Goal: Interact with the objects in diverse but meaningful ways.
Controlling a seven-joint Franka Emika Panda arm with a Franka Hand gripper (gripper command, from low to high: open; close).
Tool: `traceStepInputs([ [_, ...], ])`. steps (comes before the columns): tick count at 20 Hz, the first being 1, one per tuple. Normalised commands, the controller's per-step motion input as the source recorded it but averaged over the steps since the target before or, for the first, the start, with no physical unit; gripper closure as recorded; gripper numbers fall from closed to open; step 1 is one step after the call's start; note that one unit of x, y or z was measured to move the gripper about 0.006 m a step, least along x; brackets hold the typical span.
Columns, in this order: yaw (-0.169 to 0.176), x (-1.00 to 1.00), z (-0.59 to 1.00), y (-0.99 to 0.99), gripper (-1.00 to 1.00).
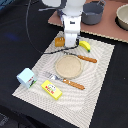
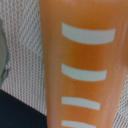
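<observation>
The golden-brown bread loaf [image 1: 59, 42] lies at the far edge of the striped placemat [image 1: 100, 87]. It fills the wrist view [image 2: 80, 55] as an orange surface with white score lines. My gripper [image 1: 69, 45] hangs low, right beside or over the loaf; its fingers do not show clearly in either view. The small yellow banana [image 1: 86, 46] lies just to the exterior view's right of the gripper. The flat yellow box with the red label [image 1: 51, 90] lies at the mat's near edge.
A tan round plate [image 1: 69, 66] sits mid-mat, with a wooden-handled knife [image 1: 83, 58] behind it and a fork [image 1: 65, 81] in front. A pale blue-and-white box [image 1: 26, 77] stands at the mat's left corner. A grey pot and a cream bowl stand on a board behind.
</observation>
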Motion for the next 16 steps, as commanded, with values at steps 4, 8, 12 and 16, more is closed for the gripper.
traceStepInputs([
  [4, 0.1, -0.38, -0.24, -0.07, -1.0],
  [8, 0.095, -0.34, -0.21, -0.05, -1.0],
  [12, 0.093, -0.34, -0.22, -0.06, 1.0],
  [16, 0.091, -0.31, -0.21, -0.04, 1.0],
])
